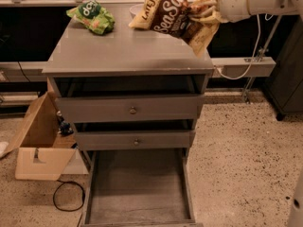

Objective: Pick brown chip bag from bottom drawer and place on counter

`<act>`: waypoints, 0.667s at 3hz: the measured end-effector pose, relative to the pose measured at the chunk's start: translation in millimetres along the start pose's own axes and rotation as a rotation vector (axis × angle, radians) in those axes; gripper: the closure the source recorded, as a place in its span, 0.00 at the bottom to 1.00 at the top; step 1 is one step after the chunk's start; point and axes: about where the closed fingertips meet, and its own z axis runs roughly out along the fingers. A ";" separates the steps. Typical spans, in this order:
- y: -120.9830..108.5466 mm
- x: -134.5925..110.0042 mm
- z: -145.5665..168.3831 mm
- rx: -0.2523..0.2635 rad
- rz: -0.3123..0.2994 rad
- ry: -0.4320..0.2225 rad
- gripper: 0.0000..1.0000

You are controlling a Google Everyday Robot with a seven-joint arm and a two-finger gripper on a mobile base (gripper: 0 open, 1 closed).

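The brown chip bag (171,14), dark brown with tan ends and white "Sea Salt" lettering, hangs tilted in the air above the back right part of the counter (128,48). My gripper (204,12) comes in from the upper right on its white arm and is shut on the bag's right end. The bottom drawer (137,186) is pulled out at the foot of the cabinet, and its grey floor shows nothing on it.
A green chip bag (92,16) lies at the counter's back left. A white bowl (138,9) sits behind the brown bag, mostly hidden. Two upper drawers (132,110) with round knobs are slightly open. A cardboard box (40,148) and a black cable (66,197) lie on the floor left.
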 end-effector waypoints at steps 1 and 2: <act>0.3 10.2 25.4 -0.048 0.053 0.069 1.00; 0.8 16.1 40.1 -0.074 0.083 0.094 1.00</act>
